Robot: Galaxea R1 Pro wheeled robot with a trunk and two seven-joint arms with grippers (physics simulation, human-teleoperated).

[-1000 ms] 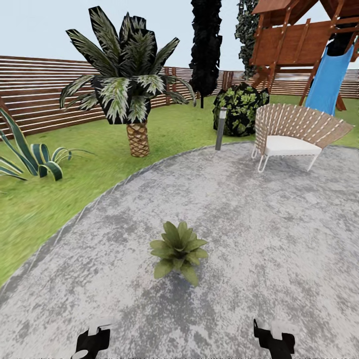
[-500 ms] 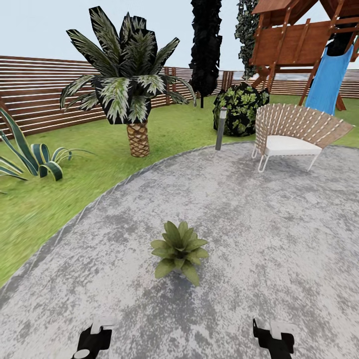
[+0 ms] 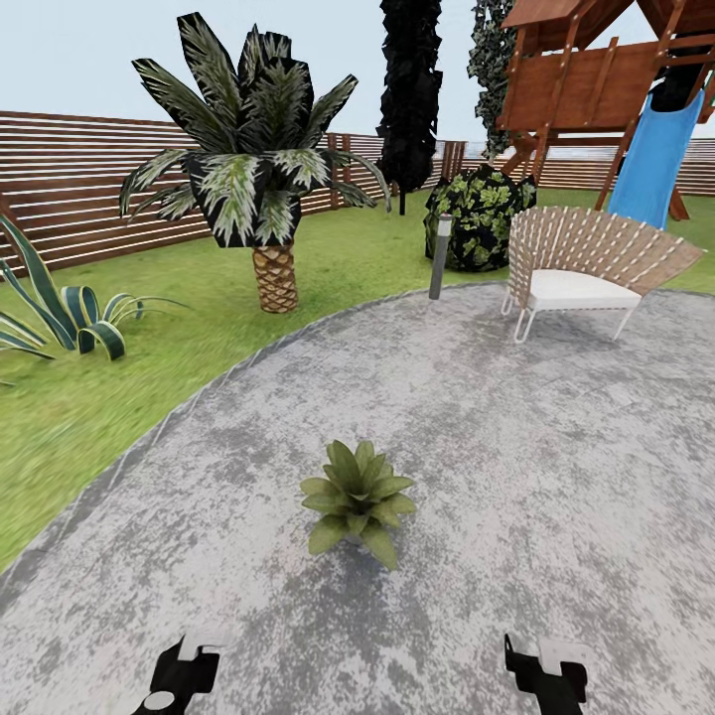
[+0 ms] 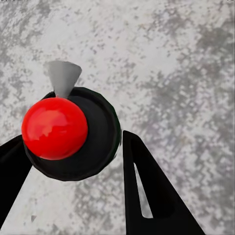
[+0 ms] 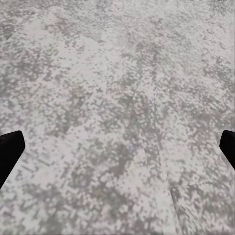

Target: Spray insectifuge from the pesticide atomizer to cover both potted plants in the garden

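The atomizer [image 4: 68, 133], a black bottle with a red top and a grey nozzle, is sitting between the fingers of the left end effector [image 4: 73, 166], seen from above over the grey patio [image 4: 176, 58]; one finger is lying against its side and the other is standing just beside it, so it is looking gripped, though full contact on both sides is hard to confirm. In the head view the left end effector [image 3: 182, 673] is showing at the lower edge of the patio [image 3: 556, 477], and the right end effector [image 3: 544, 671] is hanging beside it, its fingers spread wide and holding nothing [image 5: 117, 142]. One potted plant [image 3: 356, 499] is standing ahead of the robot, near the middle of the patio and well apart from both end effectors; its leaves are showing plain green with no whitish specks that I can make out. As a judgement, the pickup is appearing done and the spraying of this plant is not yet begun, with a second plant remaining to be found. Counted: one atomizer, one potted plant, two end effectors, one wicker chair [image 3: 586, 268], one palm [image 3: 253, 179].
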